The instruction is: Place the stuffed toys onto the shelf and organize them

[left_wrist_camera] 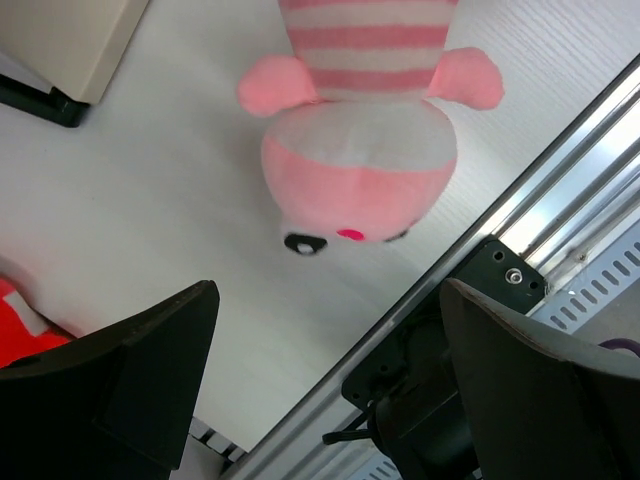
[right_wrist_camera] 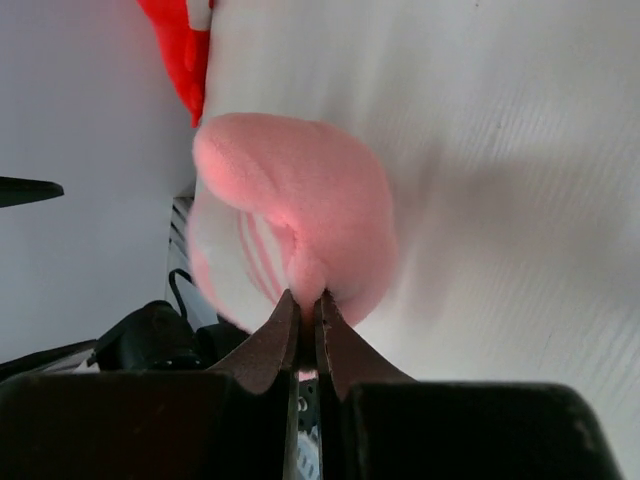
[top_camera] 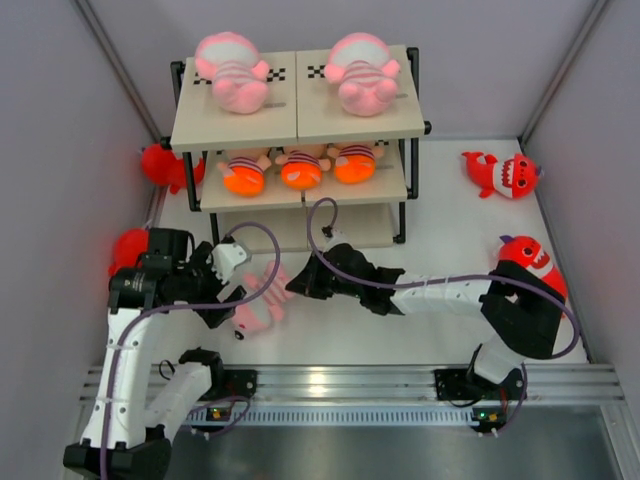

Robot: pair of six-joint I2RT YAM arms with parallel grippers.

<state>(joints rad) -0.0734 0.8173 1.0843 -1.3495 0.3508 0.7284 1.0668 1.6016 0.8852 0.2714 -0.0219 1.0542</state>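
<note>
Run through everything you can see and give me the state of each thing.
left gripper: open, empty
right gripper: shut on the striped toy
striped toy: held above the table, pinched at one end
shelf: upright, two pink toys on top, three orange toys on the middle board
loose sharks: four lying on the table

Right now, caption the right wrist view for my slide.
Right end effector shut, pinching a fold of the pink striped toy above the white table.
</note>
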